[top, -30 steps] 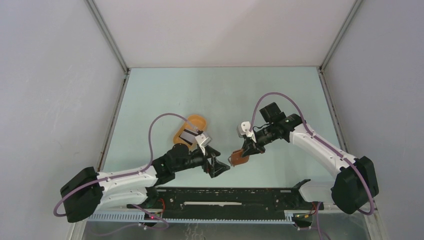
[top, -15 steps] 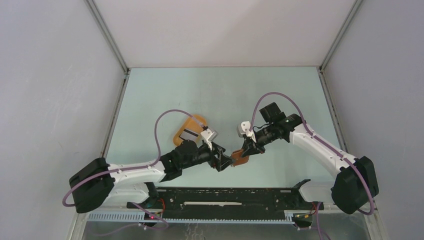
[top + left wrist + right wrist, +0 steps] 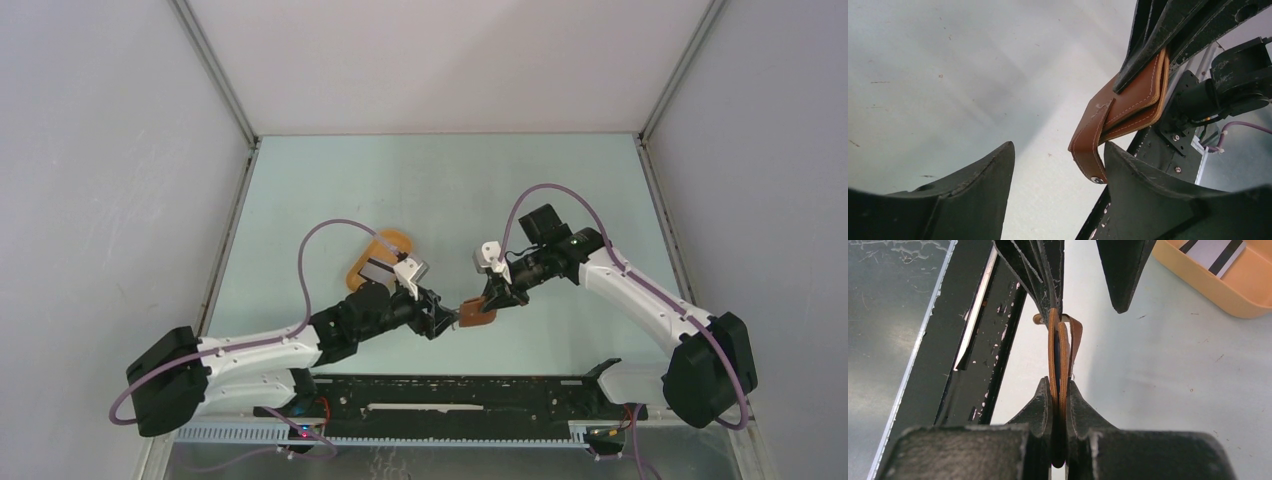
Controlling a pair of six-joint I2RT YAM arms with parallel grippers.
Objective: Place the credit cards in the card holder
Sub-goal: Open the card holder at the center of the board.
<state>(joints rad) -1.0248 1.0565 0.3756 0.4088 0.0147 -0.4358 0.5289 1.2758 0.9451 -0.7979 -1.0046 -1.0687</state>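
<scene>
At four o'clock from the tray (image 3: pixel 400 238), the right gripper (image 3: pixel 1058 390) is clamping the folded card holder (image 3: pixel 1135 97); the left gripper (image 3: pixel 1058 147) is gaping around its limp strap (image 3: pixel 1088 145), probably the best handhold

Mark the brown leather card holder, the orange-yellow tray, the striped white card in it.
Brown leather card holder (image 3: pixel 1135 95): left wrist view, stitched outer face.
Orange-yellow tray (image 3: pixel 1200 282): right wrist view, outer wall.
Striped white card (image 3: pixel 1209 250): right wrist view, white band between stripes.

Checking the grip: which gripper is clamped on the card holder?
The right gripper, shut on the folded card holder; the left gripper stands open around its strap.
</scene>
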